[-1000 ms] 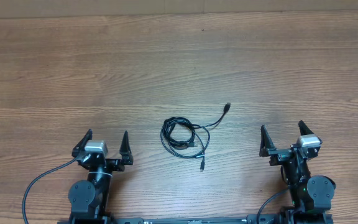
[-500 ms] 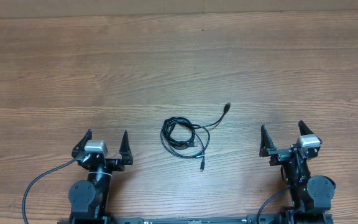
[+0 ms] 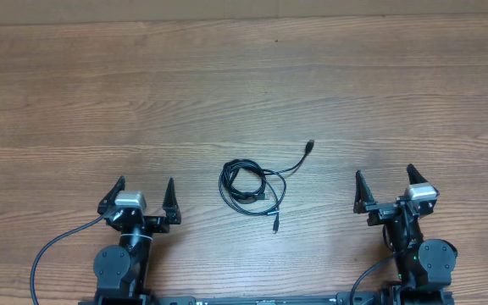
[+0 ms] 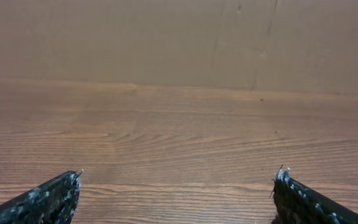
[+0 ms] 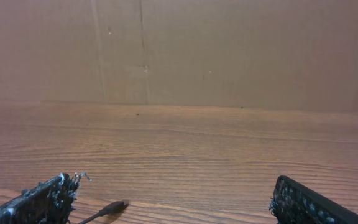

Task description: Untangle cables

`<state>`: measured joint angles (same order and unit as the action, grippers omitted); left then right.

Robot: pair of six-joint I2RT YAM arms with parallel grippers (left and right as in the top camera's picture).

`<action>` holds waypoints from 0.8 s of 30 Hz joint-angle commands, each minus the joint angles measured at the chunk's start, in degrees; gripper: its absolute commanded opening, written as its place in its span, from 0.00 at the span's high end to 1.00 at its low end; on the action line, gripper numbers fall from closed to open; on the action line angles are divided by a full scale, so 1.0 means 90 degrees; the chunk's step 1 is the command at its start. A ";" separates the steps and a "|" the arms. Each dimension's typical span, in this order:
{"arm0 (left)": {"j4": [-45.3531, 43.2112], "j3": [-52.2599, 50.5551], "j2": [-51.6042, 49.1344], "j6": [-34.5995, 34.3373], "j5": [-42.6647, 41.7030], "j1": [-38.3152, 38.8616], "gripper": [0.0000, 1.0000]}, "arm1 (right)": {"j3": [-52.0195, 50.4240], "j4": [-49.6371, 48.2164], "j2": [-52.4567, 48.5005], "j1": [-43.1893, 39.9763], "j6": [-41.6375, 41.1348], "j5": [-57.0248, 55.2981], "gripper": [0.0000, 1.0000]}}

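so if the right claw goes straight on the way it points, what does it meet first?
Looks free: bare table ahead of the right claw up to the cardboard wall. The cable plug lies left of that line, as far as the overhead shows.
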<state>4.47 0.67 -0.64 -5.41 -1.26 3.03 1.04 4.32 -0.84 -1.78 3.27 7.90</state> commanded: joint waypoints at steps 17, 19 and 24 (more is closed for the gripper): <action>-0.0044 -0.0044 0.0039 0.0007 0.0046 0.0017 0.01 | -0.0063 -0.0022 0.0073 0.0024 0.0024 -0.0058 0.00; -0.0306 -0.0044 0.0039 0.0010 -0.0027 0.0017 0.01 | -0.0063 -0.0022 0.0073 0.0024 0.0024 -0.0058 0.00; -0.0357 -0.0044 0.0039 0.0010 -0.0027 0.0017 0.01 | -0.0063 -0.0022 0.0073 0.0024 0.0024 -0.0058 0.00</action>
<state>1.26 0.51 -0.64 -5.45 -1.30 3.03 1.04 4.29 -0.84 -1.78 3.22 7.90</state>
